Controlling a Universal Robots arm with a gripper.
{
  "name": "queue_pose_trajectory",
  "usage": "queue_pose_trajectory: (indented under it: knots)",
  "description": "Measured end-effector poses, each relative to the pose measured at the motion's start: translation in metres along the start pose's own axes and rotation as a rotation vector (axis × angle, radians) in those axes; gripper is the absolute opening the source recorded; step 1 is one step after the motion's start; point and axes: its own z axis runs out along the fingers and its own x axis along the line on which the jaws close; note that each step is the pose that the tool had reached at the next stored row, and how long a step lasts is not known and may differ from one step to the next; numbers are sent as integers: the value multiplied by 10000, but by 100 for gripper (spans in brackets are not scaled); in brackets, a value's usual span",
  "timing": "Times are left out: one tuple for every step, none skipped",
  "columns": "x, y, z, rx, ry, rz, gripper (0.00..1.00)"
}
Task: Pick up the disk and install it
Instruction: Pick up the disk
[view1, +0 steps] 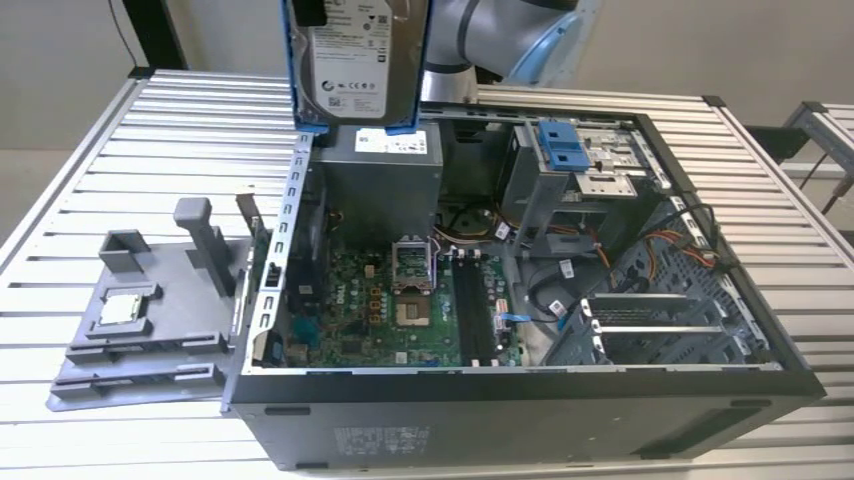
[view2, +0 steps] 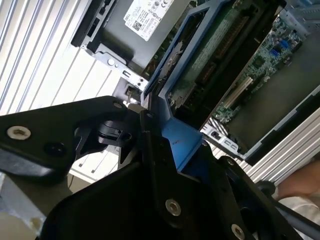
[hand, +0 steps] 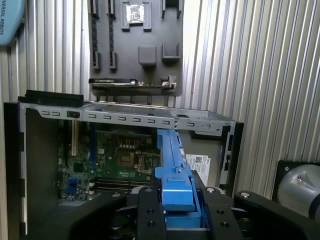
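Observation:
The disk (view1: 355, 62), a silver hard drive with a white label and a blue frame, hangs upright above the back left corner of the open computer case (view1: 534, 385). In both wrist views my gripper (hand: 177, 202) (view2: 162, 160) is shut on the drive's blue frame (hand: 169, 150) (view2: 182, 137), with a black finger (hand: 150, 212) on either side. The drive is edge-on to the first wrist view, above the motherboard (hand: 125, 160). The arm (view1: 514, 35) rises behind the drive in the exterior view.
Inside the case, a grey power supply box with a white sticker (view1: 380, 165) sits just under the drive. A metal drive cage with a blue latch (view1: 567, 150) stands to the exterior view's right. A grey fixture tray (view1: 147, 320) holding a small silver chip (view1: 120, 308) lies beside the case.

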Motion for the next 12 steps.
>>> queue_pose_trajectory:
  knots:
    - [1, -18, 2, 1, 0, 10, 0]
    - [2, -33, 3, 1, 1, 17, 0]
    - [3, -51, 5, 1, 1, 24, 0]
    - [4, -66, 6, 2, 2, 32, 0]
    - [6, -84, 7, 2, 2, 40, 0]
    - [7, -101, 9, 2, 3, 49, 0]
    - [8, -120, 10, 3, 3, 57, 0]
    - [10, -137, 12, 3, 3, 64, 0]
    - [11, -156, 13, 3, 4, 73, 0]
    - [12, -174, 14, 4, 5, 79, 0]
    - [14, -192, 16, 4, 5, 87, 0]
    - [15, -207, 17, 5, 5, 94, 0]
